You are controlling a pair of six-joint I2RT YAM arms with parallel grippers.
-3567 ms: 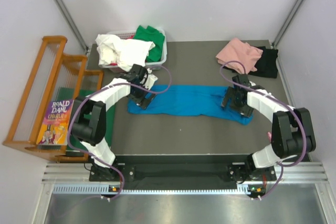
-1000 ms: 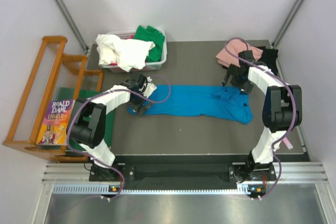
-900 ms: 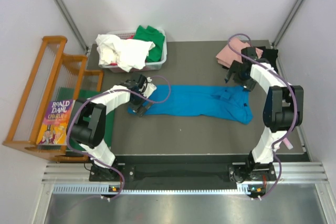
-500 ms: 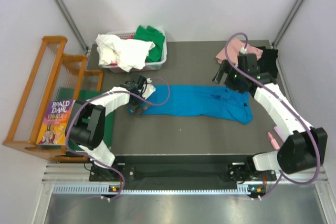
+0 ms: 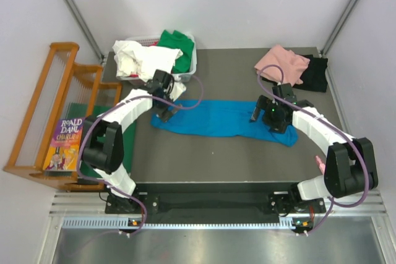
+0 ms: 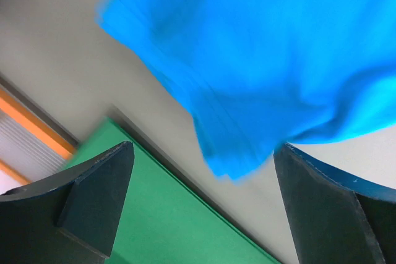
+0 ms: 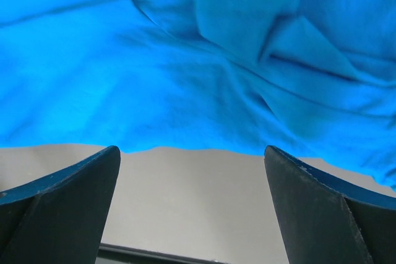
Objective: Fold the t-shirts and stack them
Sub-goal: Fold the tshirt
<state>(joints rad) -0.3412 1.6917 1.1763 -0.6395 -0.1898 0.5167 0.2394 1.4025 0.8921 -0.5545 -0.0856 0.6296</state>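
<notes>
Blue t-shirt (image 5: 216,119) lies spread as a long rumpled band running left to right across the middle of the grey surface (image 5: 216,159). Left pincer (image 6: 203,148) hangs over the shirt's left end, jaws wide, nothing between them. Right pincer (image 7: 192,149) is over the creased right part near the shirt's near edge, jaws also wide and holding nothing. Pink t-shirt (image 5: 281,65) and black t-shirt (image 5: 315,73) lie touching at the far right corner. White t-shirt (image 5: 141,60) and green t-shirt (image 5: 176,42) are heaped in a basket (image 5: 192,66) at far left. Green board (image 6: 154,214) lies off the surface's left edge, beside a wooden rack (image 5: 43,109) with a book (image 5: 64,145).
</notes>
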